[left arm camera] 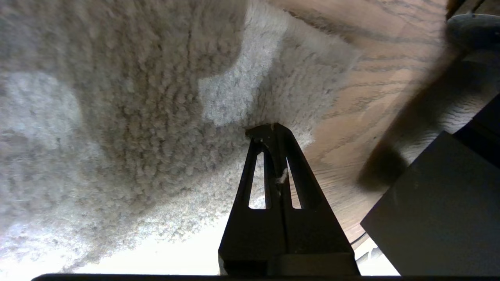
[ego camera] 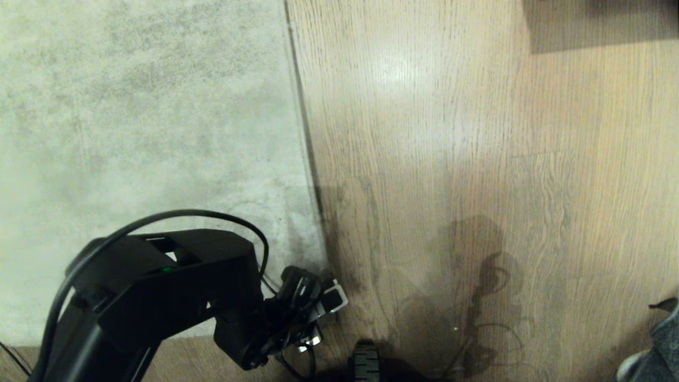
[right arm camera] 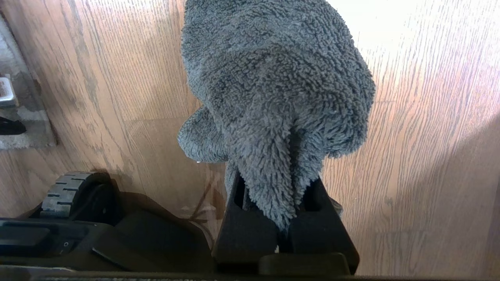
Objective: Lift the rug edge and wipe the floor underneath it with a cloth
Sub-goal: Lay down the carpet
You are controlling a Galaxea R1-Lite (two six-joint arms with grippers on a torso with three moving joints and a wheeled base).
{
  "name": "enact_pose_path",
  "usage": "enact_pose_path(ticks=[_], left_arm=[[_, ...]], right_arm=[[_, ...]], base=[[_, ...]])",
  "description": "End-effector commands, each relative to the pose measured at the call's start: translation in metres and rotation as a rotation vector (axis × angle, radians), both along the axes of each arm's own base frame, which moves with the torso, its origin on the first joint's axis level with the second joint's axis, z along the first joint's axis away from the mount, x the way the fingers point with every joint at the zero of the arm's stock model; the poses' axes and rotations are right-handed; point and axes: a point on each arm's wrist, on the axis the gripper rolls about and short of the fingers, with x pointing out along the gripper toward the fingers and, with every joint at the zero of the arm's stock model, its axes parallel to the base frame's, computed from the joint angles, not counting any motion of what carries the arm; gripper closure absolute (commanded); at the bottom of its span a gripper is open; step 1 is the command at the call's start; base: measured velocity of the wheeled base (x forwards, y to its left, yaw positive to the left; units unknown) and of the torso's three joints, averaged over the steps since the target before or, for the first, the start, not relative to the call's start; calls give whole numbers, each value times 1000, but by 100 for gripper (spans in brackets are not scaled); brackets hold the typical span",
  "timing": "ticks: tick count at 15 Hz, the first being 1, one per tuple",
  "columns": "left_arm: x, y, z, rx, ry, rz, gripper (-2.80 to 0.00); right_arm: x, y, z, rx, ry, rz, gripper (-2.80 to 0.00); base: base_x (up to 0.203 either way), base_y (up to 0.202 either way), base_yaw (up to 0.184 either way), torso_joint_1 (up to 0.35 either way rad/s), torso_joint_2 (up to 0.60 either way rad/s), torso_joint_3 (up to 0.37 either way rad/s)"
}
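Rug (ego camera: 143,132) covers the left part of my head view and lies on the floor (ego camera: 477,159) of wood planks. The rug edge (ego camera: 305,138) runs straight away from me, and its near corner is pinched in my left tool (left arm camera: 269,134), which is clenched on the pile. The right tool (right arm camera: 285,230) grips the cloth (right arm camera: 273,86), a fuzzy grey rag that hangs above bare floor, well apart from the rug.
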Motion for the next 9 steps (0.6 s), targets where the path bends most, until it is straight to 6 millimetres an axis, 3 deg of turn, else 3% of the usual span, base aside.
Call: enact_pose_path(ticks=[1, 5, 9], left_arm=[[-1, -2, 9, -9, -16, -6, 0], [-2, -3, 31, -47, -58, 2, 0], [-22, 4, 52, -102, -51, 42, 0]], right_arm=[[0, 0, 0, -1, 0, 0, 0], [0, 0, 0, -1, 0, 1, 0], [0, 0, 0, -1, 0, 0, 0]], base=[[0, 0, 0, 0, 0, 0], [0, 0, 0, 0, 0, 0], [0, 0, 0, 0, 0, 0]])
